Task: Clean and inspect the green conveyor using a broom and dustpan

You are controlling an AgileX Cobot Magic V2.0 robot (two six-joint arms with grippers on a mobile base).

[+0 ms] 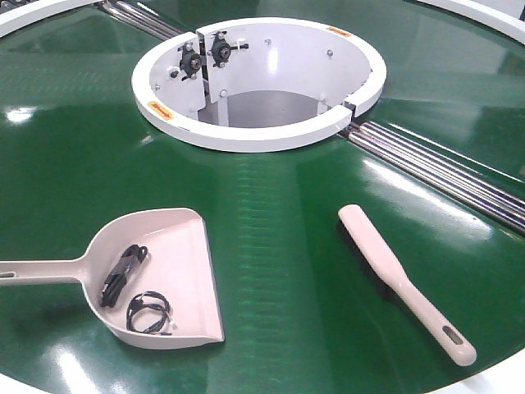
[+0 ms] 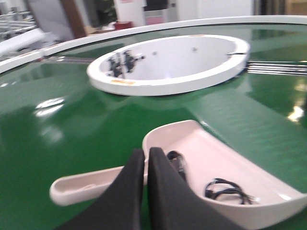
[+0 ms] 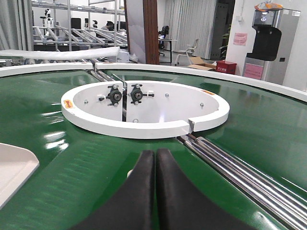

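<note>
The pale pink-beige dustpan (image 1: 176, 246) lies on the green conveyor (image 1: 271, 205) at the front left, handle pointing left. Black cable pieces (image 1: 123, 275) rest inside it. The broom (image 1: 385, 267) lies flat at the front right, bristles down and slotted handle end toward the front edge. Neither gripper shows in the front view. In the left wrist view my left gripper (image 2: 145, 152) is shut with nothing in it, hovering over the dustpan (image 2: 216, 153) near where the handle joins. My right gripper (image 3: 155, 153) is shut and empty above the belt, and a pale bit of the broom (image 3: 129, 172) peeks from behind its left finger.
A white ring-shaped housing (image 1: 246, 131) with an open centre stands behind both tools. Silver metal rollers (image 1: 443, 168) cross the belt from the ring to the right edge. The conveyor's white outer rim (image 1: 492, 379) runs close to the broom handle. A dustpan corner (image 3: 14, 167) shows at the right wrist view's left edge.
</note>
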